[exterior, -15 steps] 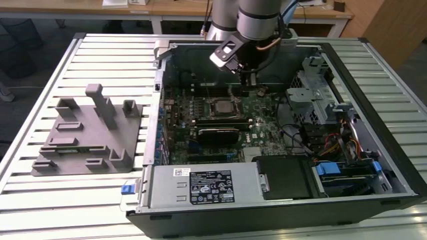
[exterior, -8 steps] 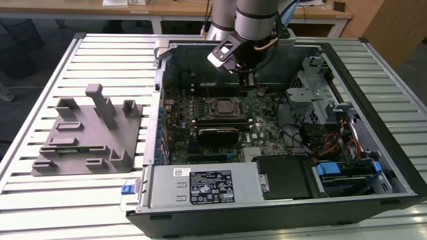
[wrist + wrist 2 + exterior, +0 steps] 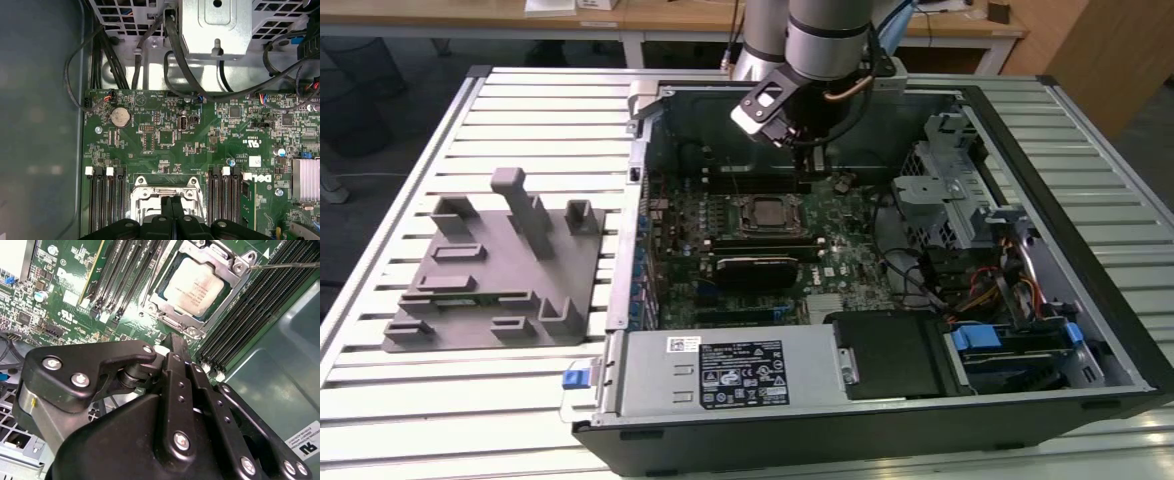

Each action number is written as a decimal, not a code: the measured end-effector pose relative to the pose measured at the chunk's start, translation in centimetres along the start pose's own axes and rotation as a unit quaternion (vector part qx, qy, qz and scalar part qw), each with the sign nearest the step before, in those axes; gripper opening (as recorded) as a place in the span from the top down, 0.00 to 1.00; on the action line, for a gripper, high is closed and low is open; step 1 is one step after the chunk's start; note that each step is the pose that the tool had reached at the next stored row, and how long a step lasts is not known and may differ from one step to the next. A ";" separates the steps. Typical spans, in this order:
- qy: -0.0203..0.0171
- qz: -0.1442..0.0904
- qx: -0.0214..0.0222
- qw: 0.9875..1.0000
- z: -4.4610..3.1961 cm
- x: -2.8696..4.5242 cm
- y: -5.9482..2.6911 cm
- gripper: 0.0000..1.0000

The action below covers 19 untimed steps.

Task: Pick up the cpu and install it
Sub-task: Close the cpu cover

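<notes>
Already, the cpu (image 3: 196,284) sat in the socket frame (image 3: 197,287) on the motherboard (image 3: 65,300), upper centre of the second wrist view, silver top facing up. Your gripper (image 3: 176,342) hung just beside that socket, fingers (image 3: 172,365) pressed together and holding nothing. In the exterior view the gripper (image 3: 803,165) was at upper centre, inside the open computer case (image 3: 720,425), with the grey plastic tray (image 3: 494,270) at centre left on the slatted table (image 3: 400,400).
</notes>
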<state>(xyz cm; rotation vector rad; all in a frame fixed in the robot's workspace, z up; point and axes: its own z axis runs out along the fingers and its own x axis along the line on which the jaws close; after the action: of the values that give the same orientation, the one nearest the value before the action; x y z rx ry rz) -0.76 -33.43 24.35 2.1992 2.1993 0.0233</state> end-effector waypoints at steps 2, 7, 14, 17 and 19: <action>0.000 0.000 0.000 1.000 0.00 0.00 -0.11 0.89; 0.000 0.000 0.000 1.000 0.03 0.00 -0.90 0.89; 0.000 0.000 0.000 1.000 0.29 -0.14 -1.75 0.89; 0.000 0.000 0.000 1.000 0.53 -0.16 -2.26 0.89; 0.000 0.000 0.000 1.000 0.70 -0.16 -2.77 0.89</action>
<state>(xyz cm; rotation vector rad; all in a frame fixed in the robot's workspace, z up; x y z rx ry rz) -3.51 -33.60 23.56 2.1983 2.1999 0.0234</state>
